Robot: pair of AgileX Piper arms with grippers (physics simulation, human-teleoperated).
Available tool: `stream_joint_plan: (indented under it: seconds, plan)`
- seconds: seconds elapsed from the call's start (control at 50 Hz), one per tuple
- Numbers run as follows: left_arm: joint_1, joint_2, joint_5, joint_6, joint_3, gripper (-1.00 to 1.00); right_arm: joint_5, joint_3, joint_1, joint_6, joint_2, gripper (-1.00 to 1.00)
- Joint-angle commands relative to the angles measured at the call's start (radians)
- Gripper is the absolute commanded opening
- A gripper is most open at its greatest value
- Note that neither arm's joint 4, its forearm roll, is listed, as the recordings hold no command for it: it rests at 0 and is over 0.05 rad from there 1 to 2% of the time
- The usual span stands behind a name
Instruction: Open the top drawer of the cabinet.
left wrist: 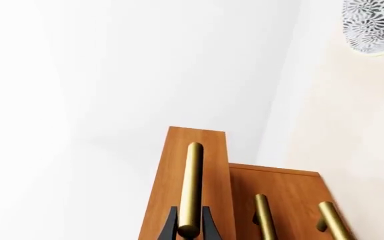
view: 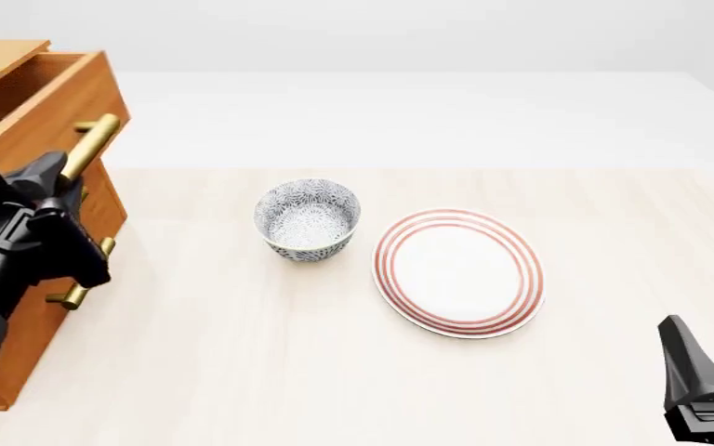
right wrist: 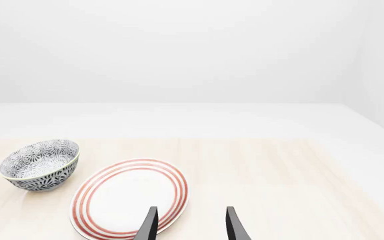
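Note:
The cabinet (view: 34, 307) stands at the table's left edge, orange-brown wood. Its top drawer (view: 53, 98) sticks out from the cabinet front, its hollow showing from above. My left gripper (left wrist: 190, 227) is shut on the top drawer's brass bar handle (left wrist: 192, 185), a dark finger on each side of it. From the front, the left gripper (view: 53, 181) sits at the handle's (view: 90, 144) lower end. The two lower drawers' handles (left wrist: 264, 217) lie further back. My right gripper (right wrist: 188, 222) stands open over the table's near right, holding nothing.
A patterned blue-white bowl (view: 308, 219) stands mid-table, right of the cabinet. A white plate with red rings (view: 459, 270) lies beside it. The right gripper (view: 705, 372) is low at the front right corner.

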Motion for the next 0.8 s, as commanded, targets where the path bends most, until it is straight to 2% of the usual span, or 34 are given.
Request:
stream_joint_plan:
  seconds: [0.02, 0.5, 0.8]
  plan:
    - [-0.115, 0.057, 0.029, -0.005, -0.014, -1.00, -0.001, 0.001, 0.000, 0.000, -0.001, 1.00]
    - [-0.181, 0.023, 0.058, -0.003, -0.018, -1.00, -0.001, 0.001, 0.000, 0.000, -0.001, 1.00]
    - [-0.207, 0.025, 0.012, -0.002, 0.027, -1.00, -0.001, 0.001, 0.000, 0.000, -0.001, 1.00]
